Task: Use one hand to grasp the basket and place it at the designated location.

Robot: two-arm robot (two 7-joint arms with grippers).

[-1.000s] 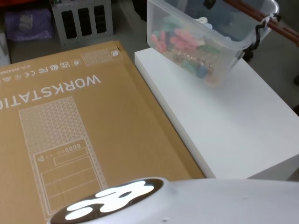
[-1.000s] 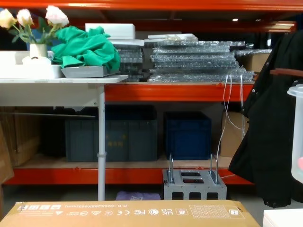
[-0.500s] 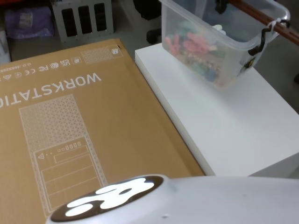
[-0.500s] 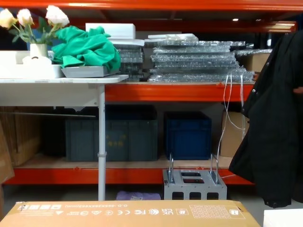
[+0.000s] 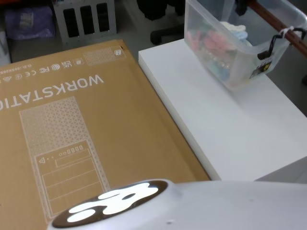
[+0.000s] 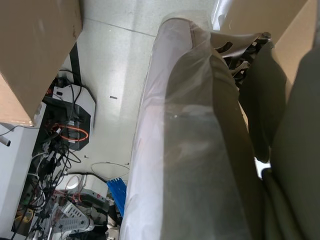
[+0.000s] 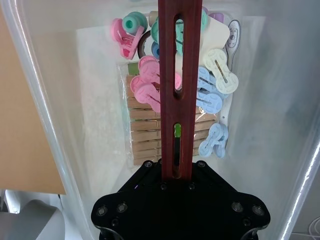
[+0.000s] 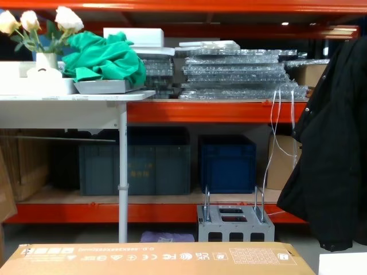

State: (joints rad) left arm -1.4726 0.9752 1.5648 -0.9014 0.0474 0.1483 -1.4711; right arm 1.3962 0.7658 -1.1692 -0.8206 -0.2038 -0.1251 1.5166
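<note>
- We see a large cardboard box printed "WORKSTATION" lying flat on the left of the head view, with its far edge along the bottom of the chest view.
- Just beside it on the right stands a white table, its top bare in the near part.
- The basket, a translucent tub, is at the table's far right end in the head view, tilted; we cannot tell whether its bottom touches the tabletop.
- Its thin red-brown handle runs lengthwise across the tub's mouth in the right wrist view.
- The right gripper is clenched on that handle near its end, the strip passing between the black jaws.
- Through the tub we make out a bundle of wooden clothespins and loose pink, blue and green plastic clips.
- The left wrist view looks along a plastic-wrapped arm segment toward the floor; we cannot tell how the left gripper stands.
</note>
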